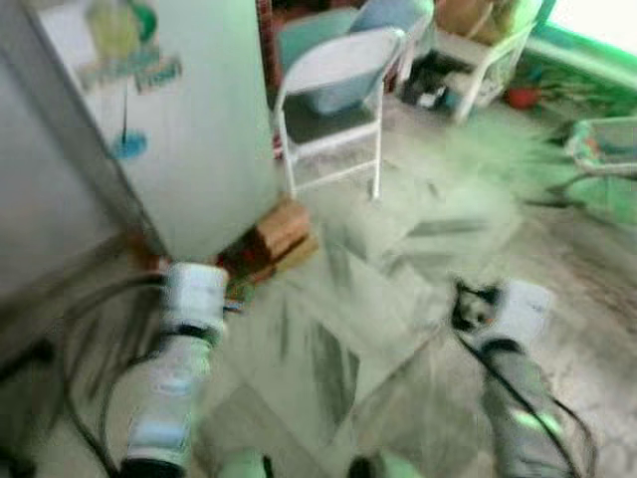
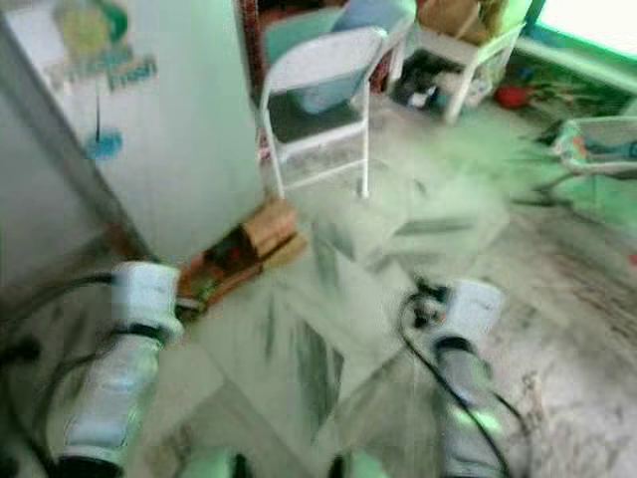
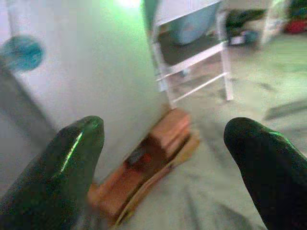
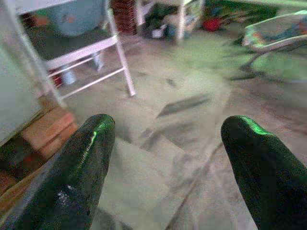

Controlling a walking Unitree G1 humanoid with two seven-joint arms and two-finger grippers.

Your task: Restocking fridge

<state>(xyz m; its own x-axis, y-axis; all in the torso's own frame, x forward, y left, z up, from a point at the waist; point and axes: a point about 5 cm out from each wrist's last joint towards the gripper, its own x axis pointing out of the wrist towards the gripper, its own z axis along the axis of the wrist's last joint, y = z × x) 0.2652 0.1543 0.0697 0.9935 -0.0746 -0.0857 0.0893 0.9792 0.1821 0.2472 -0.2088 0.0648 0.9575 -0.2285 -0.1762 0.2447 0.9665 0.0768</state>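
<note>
The fridge is standing ahead on the left, propped on bricks, with a folding chair beside it. The left gripper and right gripper are both hanging wide apart, gripping nothing.

My arms were silver with black cables; my fingers were black, rounded and glossy.

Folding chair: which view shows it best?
Left eye view: the white folding chair shows whole, back to feet, beside the fridge. Right eye view matches. Wrist views cut off its back, showing seat and legs past open fingers.
</note>
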